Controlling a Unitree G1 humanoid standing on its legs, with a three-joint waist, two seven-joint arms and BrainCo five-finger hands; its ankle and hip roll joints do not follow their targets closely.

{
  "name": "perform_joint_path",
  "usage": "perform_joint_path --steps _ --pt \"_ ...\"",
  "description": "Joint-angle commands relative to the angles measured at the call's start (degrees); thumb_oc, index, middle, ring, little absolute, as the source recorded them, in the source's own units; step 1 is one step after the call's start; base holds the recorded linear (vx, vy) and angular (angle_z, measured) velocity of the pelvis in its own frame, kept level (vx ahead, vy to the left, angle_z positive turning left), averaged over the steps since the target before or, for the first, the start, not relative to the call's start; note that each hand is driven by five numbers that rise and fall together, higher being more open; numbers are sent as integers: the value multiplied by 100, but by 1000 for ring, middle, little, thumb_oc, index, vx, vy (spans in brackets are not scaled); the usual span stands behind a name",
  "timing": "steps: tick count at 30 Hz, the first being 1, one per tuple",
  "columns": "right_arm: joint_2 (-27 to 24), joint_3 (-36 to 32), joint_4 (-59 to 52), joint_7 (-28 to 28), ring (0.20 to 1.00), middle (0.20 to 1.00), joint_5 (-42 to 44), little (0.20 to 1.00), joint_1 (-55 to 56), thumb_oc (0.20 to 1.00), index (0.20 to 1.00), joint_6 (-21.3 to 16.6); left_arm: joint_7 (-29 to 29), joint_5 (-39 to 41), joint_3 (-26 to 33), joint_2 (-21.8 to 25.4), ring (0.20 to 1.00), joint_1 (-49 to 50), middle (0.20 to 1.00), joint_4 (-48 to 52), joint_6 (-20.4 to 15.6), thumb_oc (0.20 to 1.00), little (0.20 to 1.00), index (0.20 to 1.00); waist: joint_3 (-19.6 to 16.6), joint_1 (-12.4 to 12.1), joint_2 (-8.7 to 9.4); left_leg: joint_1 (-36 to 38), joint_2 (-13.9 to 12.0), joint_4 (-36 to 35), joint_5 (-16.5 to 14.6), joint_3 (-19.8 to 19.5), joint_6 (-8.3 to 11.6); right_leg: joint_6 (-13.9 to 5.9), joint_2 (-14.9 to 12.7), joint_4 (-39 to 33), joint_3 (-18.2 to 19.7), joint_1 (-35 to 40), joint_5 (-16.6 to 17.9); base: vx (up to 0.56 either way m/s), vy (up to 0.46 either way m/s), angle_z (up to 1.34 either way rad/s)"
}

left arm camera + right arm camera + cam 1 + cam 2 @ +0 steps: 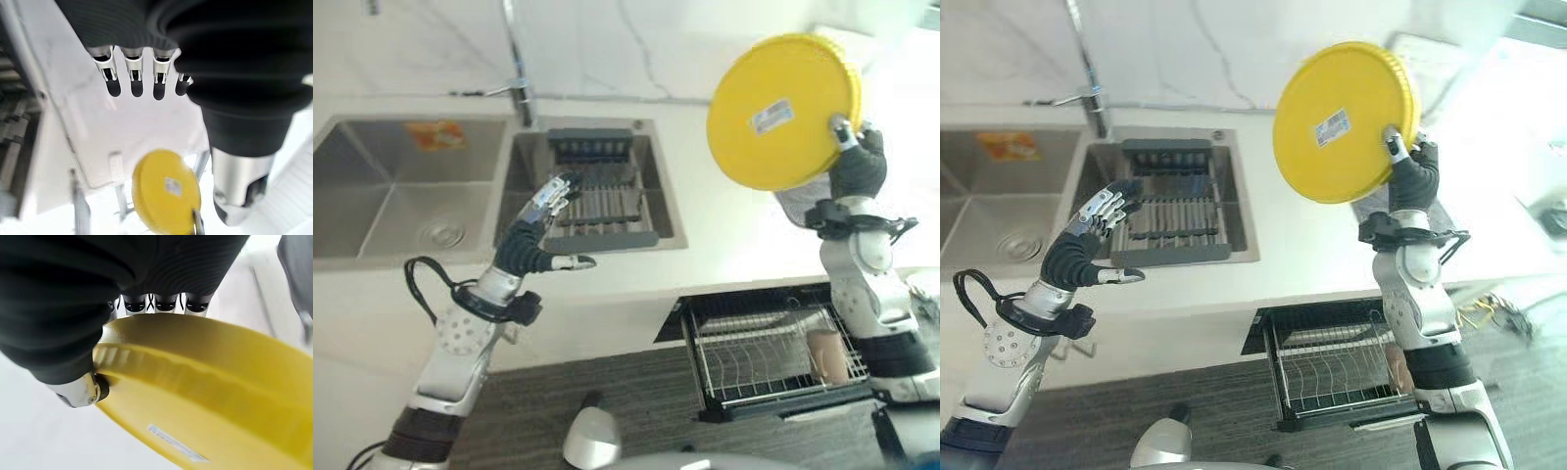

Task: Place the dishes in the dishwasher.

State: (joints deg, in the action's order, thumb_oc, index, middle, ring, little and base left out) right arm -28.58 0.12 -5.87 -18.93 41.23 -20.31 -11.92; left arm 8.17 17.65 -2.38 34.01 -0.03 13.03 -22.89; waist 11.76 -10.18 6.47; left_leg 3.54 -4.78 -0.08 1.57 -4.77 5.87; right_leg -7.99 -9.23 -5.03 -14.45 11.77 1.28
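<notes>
A round yellow plate is held up on edge above the white counter at the right, its underside with a small white label facing me. My right hand is shut on its lower right rim, thumb pressed against the underside; the same plate shows close in the right wrist view. The dishwasher's lower rack stands pulled out below the counter, under that arm, with a beige cup in it. My left hand hovers open over the counter's front edge beside the right sink basin, holding nothing.
A double steel sink fills the left of the counter. A dark drying rack sits in its right basin, in front of a tall tap. The white counter lies bare between the sink and a grey cloth by my right arm.
</notes>
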Motion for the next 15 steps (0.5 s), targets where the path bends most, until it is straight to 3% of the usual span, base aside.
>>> perform_joint_path --steps 1,8,12,15 --pt "-192 -246 -199 122 200 200 180 200 -228 200 200 -819 -512 -376 -106 120 1000 93 1000 104 -254 1000 1000 1000 -540 35 -15 386 -381 -492 -307 407 -125 -240 -394 3 103 -85 -8 -121 -29 -41" --pt "-77 -863 -744 471 200 200 736 200 645 200 200 -1176 -1049 -641 12 -90 1000 185 1000 149 -247 1000 1000 1000 -531 503 -168 622 -447 -394 -415 848 -200 -198 -399 3 528 -171 19 -103 -32 -51" --pt "143 -988 -839 727 200 200 1033 200 926 200 200 -1136 -1104 -681 104 -187 1000 244 1000 187 -223 1000 1000 1000 -494 631 -198 635 -452 -252 -481 914 -225 -177 -401 3 622 -181 54 -71 -34 -38" --pt "566 -1034 -976 1146 200 200 1761 200 1338 200 200 -901 -1114 -742 218 -299 1000 288 1000 211 -169 1000 1000 1000 -453 796 -238 668 -459 -196 -505 980 -242 -159 -393 29 643 -184 83 -75 -61 -17"
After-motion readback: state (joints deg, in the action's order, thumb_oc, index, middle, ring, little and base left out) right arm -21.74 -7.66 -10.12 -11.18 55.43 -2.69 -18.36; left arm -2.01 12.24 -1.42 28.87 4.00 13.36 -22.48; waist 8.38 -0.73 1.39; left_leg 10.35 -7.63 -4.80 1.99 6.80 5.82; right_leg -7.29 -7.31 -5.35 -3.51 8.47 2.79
